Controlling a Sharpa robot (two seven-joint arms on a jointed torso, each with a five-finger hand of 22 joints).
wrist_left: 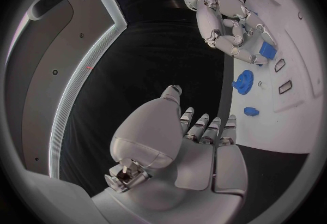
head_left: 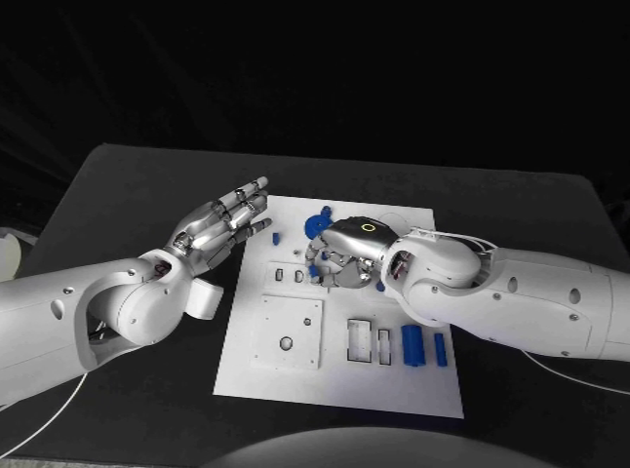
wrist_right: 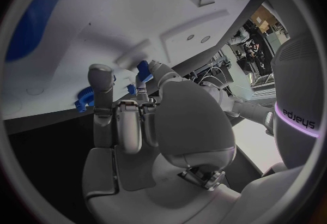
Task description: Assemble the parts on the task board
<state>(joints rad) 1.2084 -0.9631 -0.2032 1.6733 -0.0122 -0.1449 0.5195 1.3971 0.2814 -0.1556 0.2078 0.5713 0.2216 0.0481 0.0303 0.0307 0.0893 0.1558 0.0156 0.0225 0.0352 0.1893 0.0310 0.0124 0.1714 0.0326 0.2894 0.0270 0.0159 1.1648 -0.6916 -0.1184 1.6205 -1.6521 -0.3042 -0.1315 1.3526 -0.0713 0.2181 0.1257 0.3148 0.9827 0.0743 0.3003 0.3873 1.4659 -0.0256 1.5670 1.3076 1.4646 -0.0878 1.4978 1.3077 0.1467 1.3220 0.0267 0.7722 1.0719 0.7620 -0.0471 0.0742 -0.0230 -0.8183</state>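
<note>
You are working mid-task: your right robot hand (head_left: 346,261) is seemingly pinching a small blue part (wrist_right: 143,68) over the task board (head_left: 400,385), two blue bars (head_left: 425,346) are still lying loose, and your left robot hand (head_left: 219,224) is hovering open.

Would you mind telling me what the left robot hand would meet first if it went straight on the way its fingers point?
Probably the table top: the left robot hand points down near the task board's far corner; height unclear.

L hand (head_left: 219,223) open; R hand (head_left: 346,261) curled.
</note>
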